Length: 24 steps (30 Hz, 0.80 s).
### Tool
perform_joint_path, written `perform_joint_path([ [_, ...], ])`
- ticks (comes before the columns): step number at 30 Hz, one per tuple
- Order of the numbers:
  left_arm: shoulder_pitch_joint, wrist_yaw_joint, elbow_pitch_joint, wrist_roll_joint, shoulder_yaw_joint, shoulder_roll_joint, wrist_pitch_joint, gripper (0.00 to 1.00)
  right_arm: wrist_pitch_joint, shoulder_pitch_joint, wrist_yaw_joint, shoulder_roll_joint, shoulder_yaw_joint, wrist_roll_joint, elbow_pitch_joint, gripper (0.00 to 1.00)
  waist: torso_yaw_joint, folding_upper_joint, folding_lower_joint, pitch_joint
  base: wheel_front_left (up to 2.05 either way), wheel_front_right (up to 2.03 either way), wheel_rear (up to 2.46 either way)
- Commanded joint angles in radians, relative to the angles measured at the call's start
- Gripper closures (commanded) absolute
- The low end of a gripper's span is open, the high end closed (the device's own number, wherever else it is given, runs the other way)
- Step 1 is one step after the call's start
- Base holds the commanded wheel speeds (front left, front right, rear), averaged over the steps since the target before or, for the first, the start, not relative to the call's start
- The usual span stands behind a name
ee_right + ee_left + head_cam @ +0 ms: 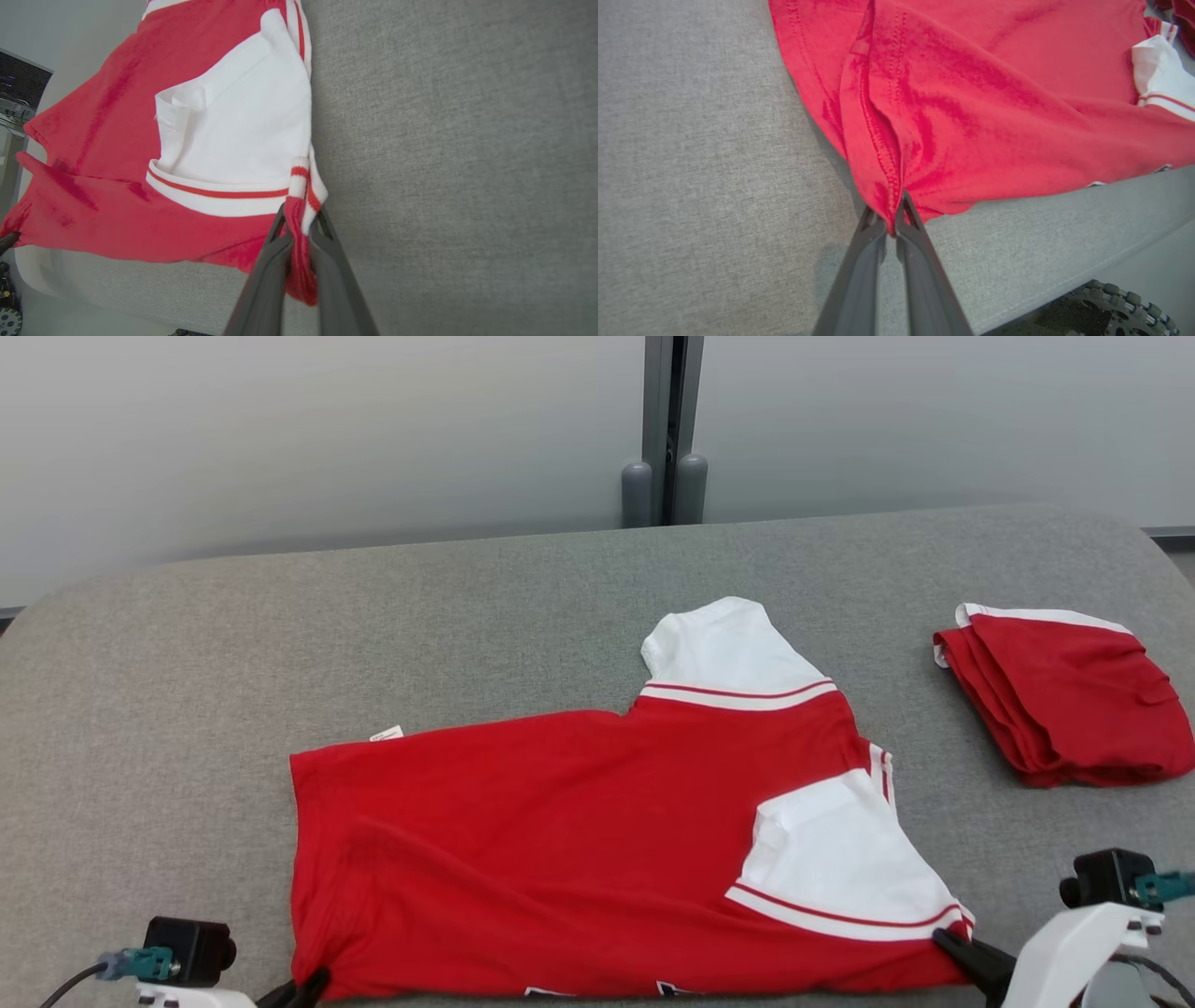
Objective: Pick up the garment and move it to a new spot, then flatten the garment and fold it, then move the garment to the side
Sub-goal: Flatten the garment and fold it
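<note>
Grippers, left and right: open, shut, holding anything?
Left gripper: shut on the red shirt, pinching its hem corner.
Right gripper: shut on the red shirt, beside the white sleeve.

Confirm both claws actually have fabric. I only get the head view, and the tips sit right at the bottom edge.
Observer: The left wrist view settles the left one. The left claw is shut on the red shirt, with the stitched hem seam pinched between its fingers.
Operator: And the right?
Observer: The right wrist view shows the right claw shut on a bunch of red fabric and white-and-red striped trim, with a fold of it hanging down between the fingers.
</note>
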Motion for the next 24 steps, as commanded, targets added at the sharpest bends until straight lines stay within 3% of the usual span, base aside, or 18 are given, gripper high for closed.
perform_joint_path([
  [1, 0.016, 0.016, -0.019, -0.009, 0.004, 0.023, 0.001, 1.00, 0.018, 0.023, 0.000, 0.005, -0.019, -0.013, -0.025, 1.00, -0.003, 0.0000, 0.0000, 0.005, 0.00, 0.00, 0.00],
  [7, 0.056, 0.057, -0.114, -0.025, 0.003, 0.076, 0.017, 1.00, 0.123, 0.112, 0.000, 0.075, -0.095, -0.079, -0.150, 0.99, -0.008, 0.0000, 0.0000, 0.016, 0.00, 0.00, 0.00],
  [8, 0.062, 0.063, -0.124, -0.029, 0.001, 0.080, 0.022, 1.00, 0.136, 0.122, 0.000, 0.086, -0.100, -0.088, -0.165, 0.86, -0.010, 0.0000, 0.0000, 0.015, 0.00, 0.00, 0.00],
  [9, 0.065, 0.068, -0.131, -0.035, 0.000, 0.083, 0.027, 0.53, 0.145, 0.127, 0.000, 0.094, -0.107, -0.096, -0.180, 0.69, -0.011, 0.0000, 0.0000, 0.015, 0.00, 0.00, 0.00],
  [10, 0.066, 0.072, -0.138, -0.038, 0.001, 0.084, 0.029, 0.00, 0.151, 0.129, 0.000, 0.101, -0.115, -0.102, -0.193, 0.00, -0.012, 0.0000, 0.0000, 0.015, 0.00, 0.00, 0.00],
  [17, 0.045, 0.115, -0.168, -0.027, 0.030, 0.114, 0.010, 0.00, 0.134, 0.095, 0.000, 0.122, -0.152, -0.120, -0.274, 0.00, -0.014, 0.0000, 0.0000, 0.012, 0.00, 0.00, 0.00],
  [24, -0.018, 0.150, -0.171, 0.014, 0.081, 0.130, -0.043, 0.00, 0.019, -0.001, 0.000, 0.116, -0.171, -0.152, -0.305, 0.00, -0.007, 0.0000, 0.0000, 0.021, 0.00, 0.00, 0.00],
])
